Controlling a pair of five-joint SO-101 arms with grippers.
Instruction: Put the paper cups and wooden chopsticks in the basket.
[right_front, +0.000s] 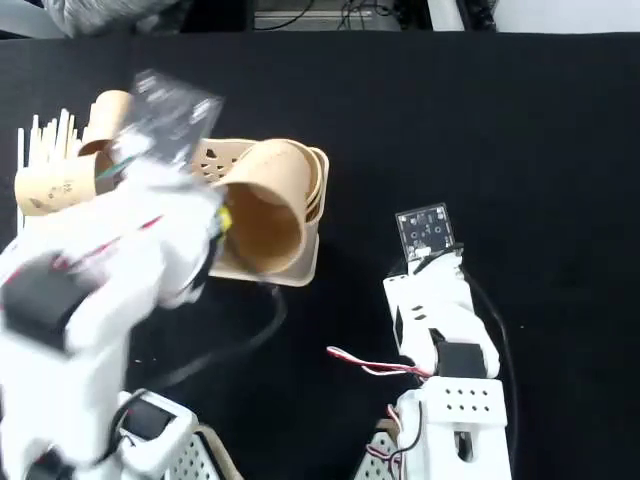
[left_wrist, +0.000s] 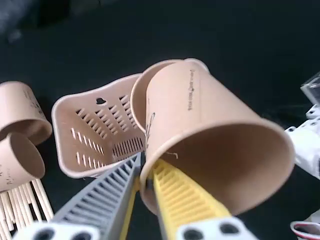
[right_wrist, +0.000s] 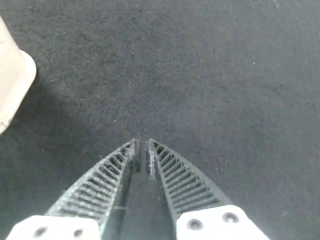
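Left jaws clenched on the rim of a paper cup (left_wrist: 215, 145), its wall pinched between the grey finger (left_wrist: 112, 187) and the yellow finger (left_wrist: 182, 197). Right jaws pressed together on nothing, hanging over bare black worktop (right_wrist: 210, 75).

Held cup: plain tan paper, tipped on its side, open mouth facing the left wrist camera, small print line down the wall. In the high view it sits over the near end of the basket (right_front: 225, 155); can't tell if it touches the basket. A second tan rim (left_wrist: 167, 64) shows just behind it; nested or separate, can't tell.

Basket: pale beige plastic, slotted walls, rounded corners.

Two loose cups (right_front: 60, 185) lie on their sides just beside the basket's far-left end, near the left edge of the high view. The wooden chopsticks (right_front: 45, 135) are bunched right against them.

The worktop's far edge runs along the top of the high view. The right arm (right_front: 440, 320) stands well apart from the basket, with black worktop between them.
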